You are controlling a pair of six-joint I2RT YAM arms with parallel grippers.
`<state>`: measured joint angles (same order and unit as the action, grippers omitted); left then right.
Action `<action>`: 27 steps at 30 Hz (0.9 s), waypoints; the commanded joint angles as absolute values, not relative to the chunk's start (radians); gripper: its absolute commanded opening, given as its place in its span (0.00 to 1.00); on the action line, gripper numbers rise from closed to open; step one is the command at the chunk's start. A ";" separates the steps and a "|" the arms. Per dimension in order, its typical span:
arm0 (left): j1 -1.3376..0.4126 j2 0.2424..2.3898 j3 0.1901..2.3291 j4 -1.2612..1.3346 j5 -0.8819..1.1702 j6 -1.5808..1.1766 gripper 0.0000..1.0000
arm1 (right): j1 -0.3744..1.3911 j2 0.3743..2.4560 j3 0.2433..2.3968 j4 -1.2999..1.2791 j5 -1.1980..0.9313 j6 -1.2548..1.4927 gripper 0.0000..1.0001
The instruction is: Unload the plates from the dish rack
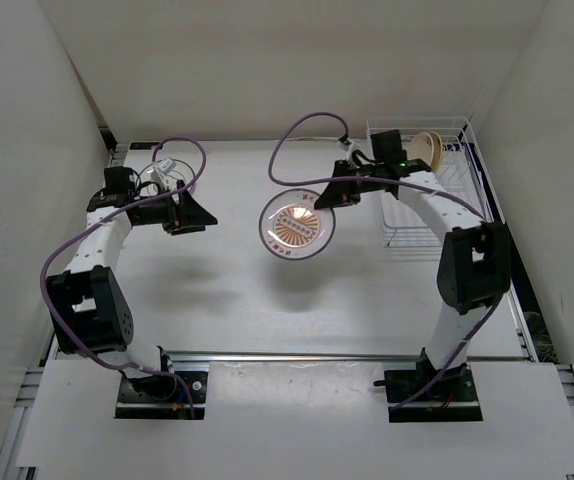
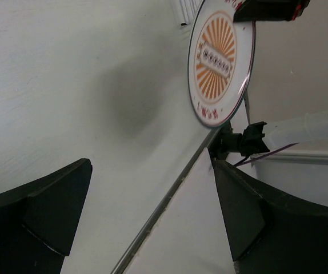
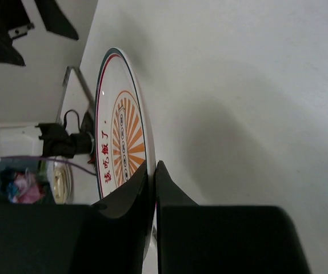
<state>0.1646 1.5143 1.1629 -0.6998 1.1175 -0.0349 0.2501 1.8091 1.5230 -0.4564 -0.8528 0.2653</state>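
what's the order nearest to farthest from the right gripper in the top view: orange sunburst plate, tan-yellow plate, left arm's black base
1. Round white plate with orange sunburst, clamped in the right gripper.
2. Plain tan-yellow plate, in the white wire dish rack, back right.
3. Left arm's black base, near left.

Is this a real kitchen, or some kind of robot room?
Probably a robot test booth, not a kitchen: plain white walls box in a white table, two robot arms are bolted at its near edge, and a dish rack holds a tan plate.

plate [image 1: 296,225]: over table [image 1: 367,300] centre | dish rack [image 1: 414,230]: right of it | second plate [image 1: 425,150]: in rack
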 commanded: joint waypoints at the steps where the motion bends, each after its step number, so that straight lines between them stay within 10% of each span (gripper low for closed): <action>1: 0.169 1.523 1.216 -0.692 1.197 -0.041 1.00 | 0.316 1.841 1.571 -0.370 -0.985 0.314 0.00; 24: 0.150 1.624 1.226 -0.692 1.189 -0.041 1.00 | 0.555 2.193 1.980 -0.230 -0.994 0.471 0.00; 27: 0.150 1.634 1.235 -0.692 1.189 -0.041 0.85 | 0.577 2.213 2.010 -0.221 -0.985 0.483 0.00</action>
